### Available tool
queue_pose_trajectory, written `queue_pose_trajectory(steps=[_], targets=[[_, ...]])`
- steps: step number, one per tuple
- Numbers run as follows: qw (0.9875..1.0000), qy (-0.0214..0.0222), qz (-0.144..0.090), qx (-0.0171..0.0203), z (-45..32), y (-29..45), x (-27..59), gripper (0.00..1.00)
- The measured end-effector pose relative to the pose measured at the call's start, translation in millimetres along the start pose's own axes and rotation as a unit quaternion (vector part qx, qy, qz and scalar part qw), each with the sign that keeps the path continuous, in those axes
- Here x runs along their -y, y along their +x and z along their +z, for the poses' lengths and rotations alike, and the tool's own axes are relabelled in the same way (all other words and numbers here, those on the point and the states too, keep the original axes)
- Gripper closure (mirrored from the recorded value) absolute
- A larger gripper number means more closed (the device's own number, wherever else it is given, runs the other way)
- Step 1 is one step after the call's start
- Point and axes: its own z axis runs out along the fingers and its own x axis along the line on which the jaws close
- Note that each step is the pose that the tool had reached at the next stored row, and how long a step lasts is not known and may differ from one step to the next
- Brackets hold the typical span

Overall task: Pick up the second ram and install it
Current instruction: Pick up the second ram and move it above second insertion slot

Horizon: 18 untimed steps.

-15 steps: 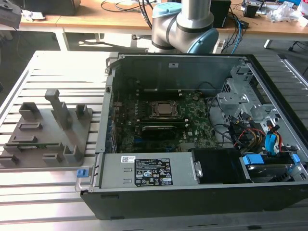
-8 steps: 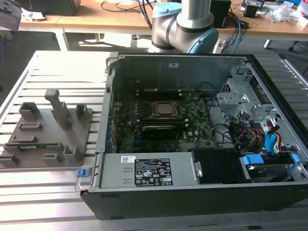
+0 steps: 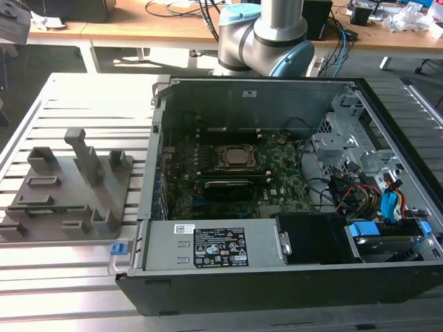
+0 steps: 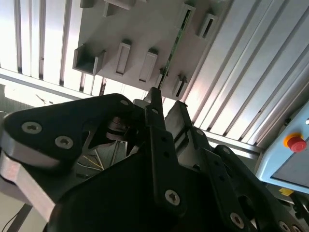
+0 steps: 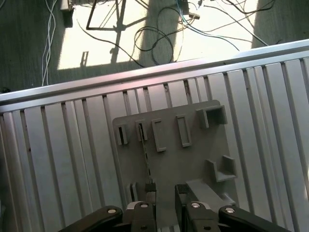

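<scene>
The second ram [image 3: 55, 209] is a thin green stick standing on edge in a slot of the grey fixture plate [image 3: 104, 200], at the exterior view's left beside the computer case. Both wrist views show it from above as a narrow green line [image 5: 147, 159] [image 4: 173, 46] on the plate [image 5: 193, 159]. My gripper [image 5: 165, 194] hangs well above the plate, open, with nothing between its black fingers [image 5: 147, 195]. In the second wrist view the gripper [image 4: 166, 102] points toward one end of the stick. The square CPU socket [image 3: 237, 157] sits on the motherboard inside the case.
The open computer case [image 3: 277, 290] holds a black oblong module [image 3: 228, 185], a power supply [image 3: 214, 243], drive cages and cables [image 3: 360, 187]. The fixture plate carries upright posts [image 3: 86, 155] and empty holders [image 5: 182, 130]. A slatted aluminium table [image 5: 48, 169] lies under everything. A red button [image 4: 295, 142] sits on a panel.
</scene>
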Motion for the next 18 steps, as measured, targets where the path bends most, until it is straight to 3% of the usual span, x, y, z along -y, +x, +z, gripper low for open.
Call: queue_pose_trajectory(steps=[18], targets=[[1.0000,-0.0002,-0.002,-0.0001,11.2,0.1,0.9,0.70]])
